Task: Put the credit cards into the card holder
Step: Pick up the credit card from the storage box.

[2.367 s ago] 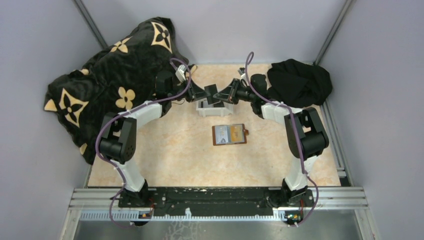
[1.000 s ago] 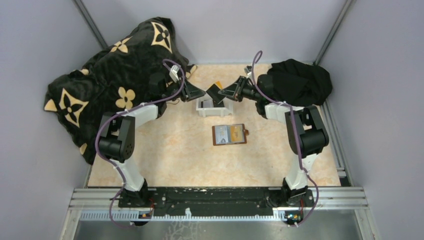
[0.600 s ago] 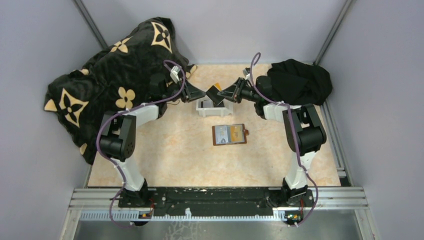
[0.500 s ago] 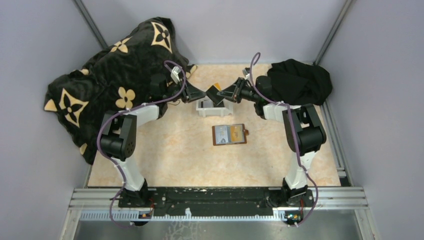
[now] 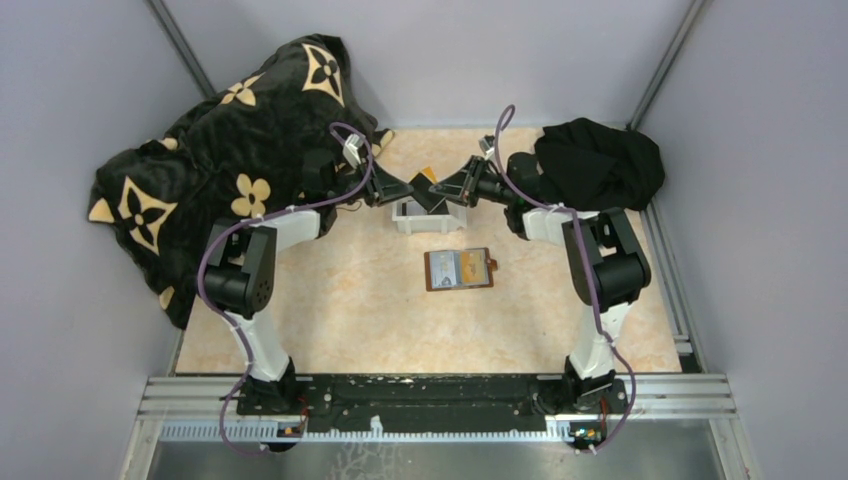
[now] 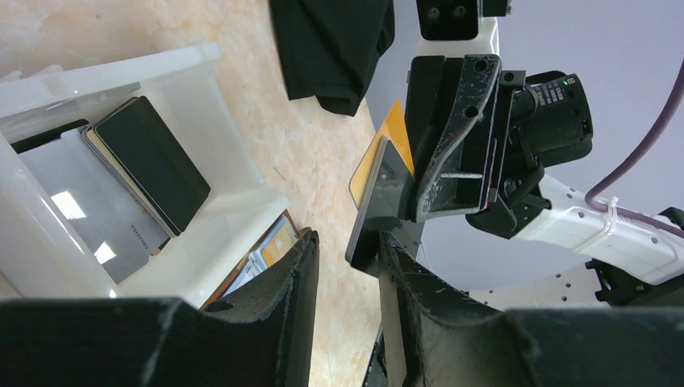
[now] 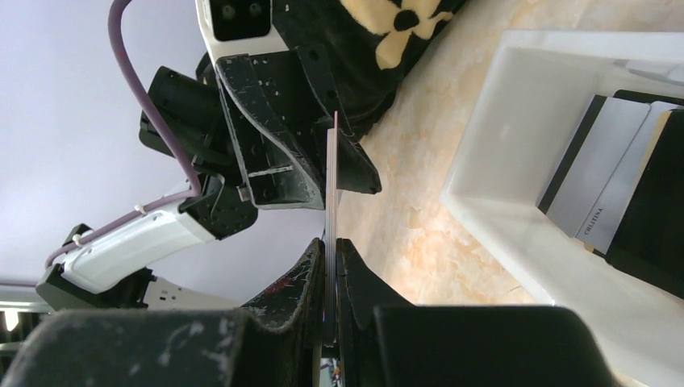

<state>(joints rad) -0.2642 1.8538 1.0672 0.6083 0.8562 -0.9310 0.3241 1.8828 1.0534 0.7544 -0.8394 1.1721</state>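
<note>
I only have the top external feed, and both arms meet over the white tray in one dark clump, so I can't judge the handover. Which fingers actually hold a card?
Observer: The right fingers are shut on the held cards, seen edge-on from the right wrist.
Operator: Cards, plural?
Observer: Yes. The left wrist shows two stacked: a black card in front and an orange-gold card behind it.
Operator: And the left side?
Observer: The left fingers are open, standing either side of the stack's free end, not clamped on it.
</note>
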